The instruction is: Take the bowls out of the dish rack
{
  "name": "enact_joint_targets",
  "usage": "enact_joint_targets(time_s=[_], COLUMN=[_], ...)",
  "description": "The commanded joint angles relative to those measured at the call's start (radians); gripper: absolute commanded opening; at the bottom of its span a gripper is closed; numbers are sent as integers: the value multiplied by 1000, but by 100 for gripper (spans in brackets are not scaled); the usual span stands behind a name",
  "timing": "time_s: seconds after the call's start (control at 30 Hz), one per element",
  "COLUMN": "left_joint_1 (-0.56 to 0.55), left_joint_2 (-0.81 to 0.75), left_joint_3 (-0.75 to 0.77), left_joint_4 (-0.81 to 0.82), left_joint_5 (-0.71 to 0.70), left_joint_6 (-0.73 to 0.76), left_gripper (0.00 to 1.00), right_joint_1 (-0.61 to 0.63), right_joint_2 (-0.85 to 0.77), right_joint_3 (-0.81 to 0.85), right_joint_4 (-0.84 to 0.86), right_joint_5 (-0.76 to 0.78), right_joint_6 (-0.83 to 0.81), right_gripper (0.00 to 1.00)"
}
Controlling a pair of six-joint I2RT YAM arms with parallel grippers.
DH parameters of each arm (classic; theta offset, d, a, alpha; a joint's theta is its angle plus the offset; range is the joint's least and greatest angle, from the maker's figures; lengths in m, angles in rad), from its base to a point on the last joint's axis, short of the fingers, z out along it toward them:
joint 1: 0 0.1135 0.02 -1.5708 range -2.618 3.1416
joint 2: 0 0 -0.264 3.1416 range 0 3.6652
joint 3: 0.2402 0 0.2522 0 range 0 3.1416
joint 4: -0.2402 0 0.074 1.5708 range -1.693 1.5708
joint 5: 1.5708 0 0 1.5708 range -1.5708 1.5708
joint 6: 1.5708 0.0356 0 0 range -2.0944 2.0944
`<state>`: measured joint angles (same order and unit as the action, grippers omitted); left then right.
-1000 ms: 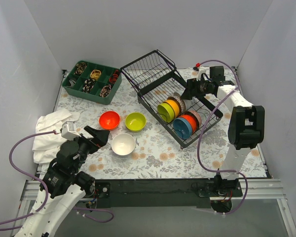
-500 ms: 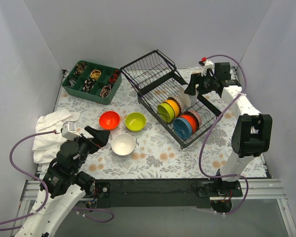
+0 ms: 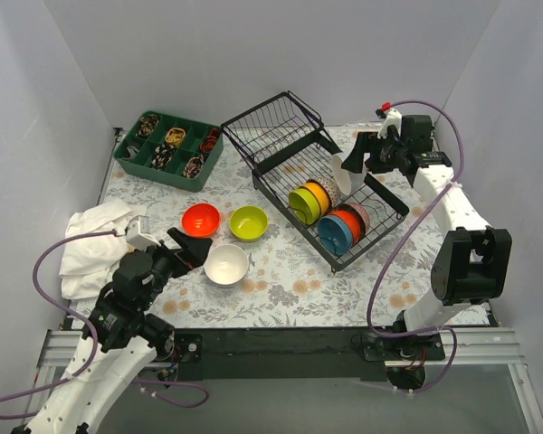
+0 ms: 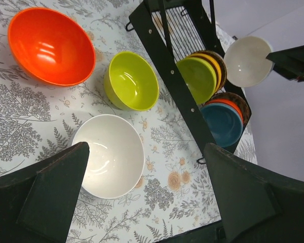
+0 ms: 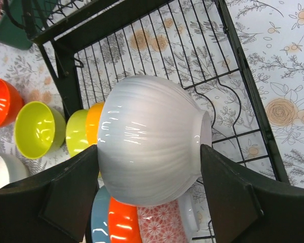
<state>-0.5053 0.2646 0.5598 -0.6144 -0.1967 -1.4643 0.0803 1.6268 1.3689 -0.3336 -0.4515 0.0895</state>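
The black dish rack (image 3: 387,201) stands at the back right. It holds a green bowl (image 3: 300,204), a yellow-orange bowl (image 3: 319,193), a blue bowl (image 3: 332,234), an orange bowl (image 3: 349,222) and a patterned one (image 3: 360,213), all on edge. My right gripper (image 3: 360,161) is shut on a white ribbed bowl (image 3: 346,174) and holds it above the rack; the right wrist view shows this bowl (image 5: 149,152) between the fingers (image 5: 71,197). My left gripper (image 3: 192,249) is open and empty, just left of a white bowl (image 3: 226,264) on the table. An orange bowl (image 3: 201,220) and a lime bowl (image 3: 248,222) sit beside it.
A green compartment tray (image 3: 129,161) with small items is at the back left. A white cloth (image 3: 89,242) lies at the left edge. The rack's raised basket section (image 3: 273,134) tilts up at the back. Grey walls close in three sides.
My right gripper has lifted the white ribbed bowl up out of the rack and drawn back to the right. My left gripper has moved slightly forward toward the white bowl on the table.
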Motion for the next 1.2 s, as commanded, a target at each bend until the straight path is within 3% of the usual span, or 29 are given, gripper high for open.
enact_joint_targets(time_s=[0.0, 0.23, 0.63, 0.93, 1.17], left_joint_1=[4, 5, -1, -114, -187], left_joint_2=[91, 281, 651, 901, 1035], left_joint_3=[-23, -3, 95, 221, 316], left_joint_4=[126, 313, 652, 778, 823], left_joint_5=[86, 195, 404, 402, 358], left_joint_6=[51, 68, -11, -41, -71], left_gripper=[98, 98, 98, 98, 95], right_joint_1=[6, 4, 6, 29, 61], right_joint_2=[-108, -217, -396, -481, -513], right_joint_3=[-10, -80, -324, -430, -439], right_joint_4=[77, 132, 367, 467, 485], right_joint_5=[-33, -22, -234, -366, -403], right_joint_6=[91, 226, 526, 688, 725], right_gripper=[1, 1, 1, 1, 1])
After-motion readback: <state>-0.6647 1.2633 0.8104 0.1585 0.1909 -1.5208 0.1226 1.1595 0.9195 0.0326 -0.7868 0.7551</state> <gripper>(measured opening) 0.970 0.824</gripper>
